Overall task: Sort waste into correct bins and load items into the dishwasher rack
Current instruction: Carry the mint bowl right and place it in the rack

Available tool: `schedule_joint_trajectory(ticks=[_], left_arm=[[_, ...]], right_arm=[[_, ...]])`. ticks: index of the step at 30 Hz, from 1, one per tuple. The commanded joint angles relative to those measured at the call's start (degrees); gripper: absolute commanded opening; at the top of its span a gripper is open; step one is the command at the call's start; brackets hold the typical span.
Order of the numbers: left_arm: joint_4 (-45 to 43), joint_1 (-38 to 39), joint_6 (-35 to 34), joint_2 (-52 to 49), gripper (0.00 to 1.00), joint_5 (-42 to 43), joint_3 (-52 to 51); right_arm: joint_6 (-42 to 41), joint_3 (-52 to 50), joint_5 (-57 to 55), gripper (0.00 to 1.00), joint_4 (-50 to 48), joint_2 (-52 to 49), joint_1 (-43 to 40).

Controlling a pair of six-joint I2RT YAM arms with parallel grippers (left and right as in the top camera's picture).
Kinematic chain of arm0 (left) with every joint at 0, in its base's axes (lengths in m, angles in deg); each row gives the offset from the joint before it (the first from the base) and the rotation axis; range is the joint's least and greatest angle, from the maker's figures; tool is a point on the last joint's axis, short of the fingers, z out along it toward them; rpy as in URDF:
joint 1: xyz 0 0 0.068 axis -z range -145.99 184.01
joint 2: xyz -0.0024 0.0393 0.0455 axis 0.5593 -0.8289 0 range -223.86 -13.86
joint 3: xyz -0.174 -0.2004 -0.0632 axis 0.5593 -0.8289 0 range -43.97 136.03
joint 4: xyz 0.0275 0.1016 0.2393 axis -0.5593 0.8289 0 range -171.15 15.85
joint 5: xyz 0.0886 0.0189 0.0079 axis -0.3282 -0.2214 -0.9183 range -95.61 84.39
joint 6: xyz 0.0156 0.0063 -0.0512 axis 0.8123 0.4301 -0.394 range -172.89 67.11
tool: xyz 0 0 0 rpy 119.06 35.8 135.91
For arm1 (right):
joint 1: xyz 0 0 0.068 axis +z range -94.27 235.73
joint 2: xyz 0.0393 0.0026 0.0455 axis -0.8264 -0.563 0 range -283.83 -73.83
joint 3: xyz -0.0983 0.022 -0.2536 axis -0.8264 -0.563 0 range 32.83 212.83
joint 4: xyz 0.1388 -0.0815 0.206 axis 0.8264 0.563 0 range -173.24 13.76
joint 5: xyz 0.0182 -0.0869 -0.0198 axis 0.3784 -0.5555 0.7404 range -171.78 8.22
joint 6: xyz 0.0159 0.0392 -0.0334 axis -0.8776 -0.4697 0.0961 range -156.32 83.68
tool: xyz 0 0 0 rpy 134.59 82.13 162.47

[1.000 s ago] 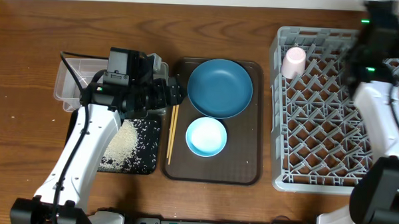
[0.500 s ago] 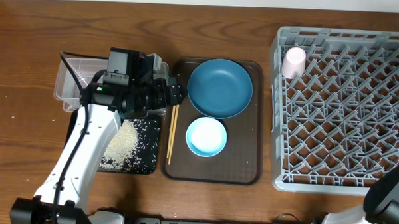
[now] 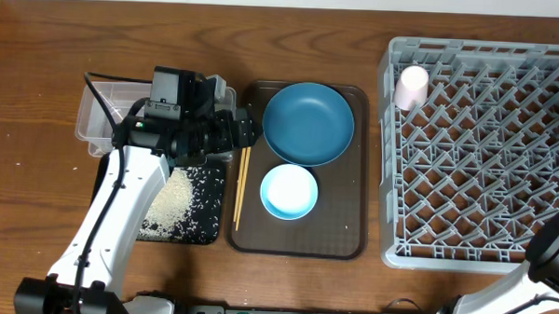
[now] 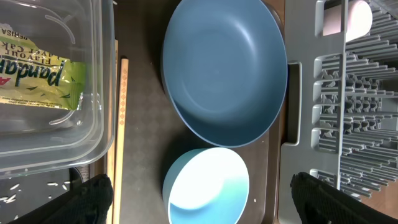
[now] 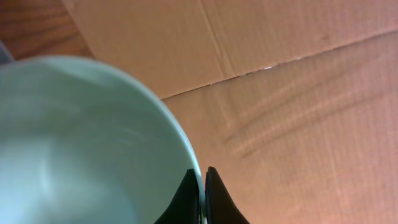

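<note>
The large dark blue bowl (image 3: 308, 123) and the small light blue bowl (image 3: 289, 191) sit on the brown serving tray (image 3: 344, 236), with the chopsticks (image 3: 241, 185) at its left edge. My left gripper (image 4: 202, 196) is open, hovering over the tray's left edge. The yellow-green wrapper (image 4: 38, 81) lies in the clear tub (image 3: 99, 118). Rice (image 3: 171, 202) lies in the black tray (image 3: 203, 206). The pink cup (image 3: 411, 87) is in the grey rack (image 3: 475, 154). My right gripper (image 5: 201, 186) is shut on the rim of the pale green bowl (image 5: 74, 149), out of the overhead view. The tissue is hidden.
The right arm's lower part shows at the overhead view's right edge (image 3: 556, 251). The right wrist view shows brown cardboard (image 5: 298, 93) behind the green bowl. The left arm (image 3: 119, 207) reaches over the black tray.
The right arm has swung away from above the rack's far right corner and out of the overhead view. The left arm has not moved.
</note>
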Motion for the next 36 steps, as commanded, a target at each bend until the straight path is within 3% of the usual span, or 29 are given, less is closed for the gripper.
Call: schedule_joint_trajectory(ticks=[1,12,22,25,28,32,36], left_arm=[[0.2,0.1,0.2,0.1,0.94,-0.7,-0.1],[0.2,0.1,0.2,0.1,0.95,-0.7,-0.1],[0.2,0.1,0.2,0.1,0.95,-0.7,-0.1],[0.2,0.1,0.2,0.1,0.95,-0.7,-0.1],[0.2,0.1,0.2,0.1,0.95,-0.7,-0.1],[0.2,0.1,0.2,0.1,0.95,-0.7,-0.1],[0.2,0.1,0.2,0.1,0.95,-0.7,-0.1]], right_arm=[[5.5,0.7,0.2,0.01,0.3,-3.6,2.0],[11.8,0.7,0.2,0.01,-3.5,-5.4,10.7],[11.9,0.7,0.0,0.02,-2.7,-5.4,14.2],[11.9,0.7,0.0,0.15,-2.6,-5.4,15.8],[11.6,0.7,0.5,0.38,-2.6,-5.4,17.6],[11.7,0.7,2.3,0.49,-2.6,-5.4,20.3],[10.8,0.7,2.8,0.68,-2.7,-5.4,23.1]])
